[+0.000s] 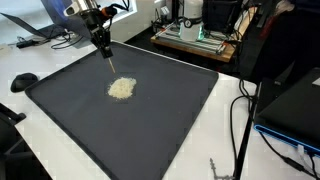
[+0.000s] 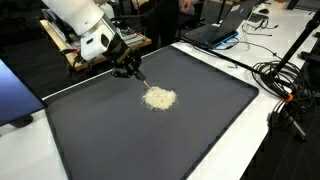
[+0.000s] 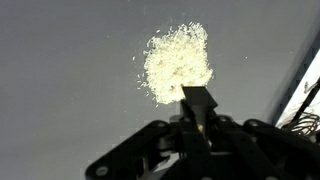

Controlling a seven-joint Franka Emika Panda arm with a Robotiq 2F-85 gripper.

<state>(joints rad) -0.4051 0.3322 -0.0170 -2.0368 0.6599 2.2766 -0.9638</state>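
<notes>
The dark mat [image 1: 160, 125] on the tabletop [image 1: 215, 135] is left open over nearly its whole spread. Only a low pale heap of crumbs [image 1: 121, 89] is found near its middle, and it can be passed on every side. The room just above the heap's far side is taken up by the claw [image 1: 104, 47] and the thin tool [image 1: 110, 63] clamped in it. Beyond the mat's edges, passage is hemmed in by cables [image 2: 285, 85], a laptop [image 2: 215, 32] and racked equipment [image 1: 195, 35].

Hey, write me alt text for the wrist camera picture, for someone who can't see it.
A pale heap of crumbs lies on a dark grey mat. From the bottom edge the gripper holds a light tan stick whose tip sits at the heap's near edge.
</notes>
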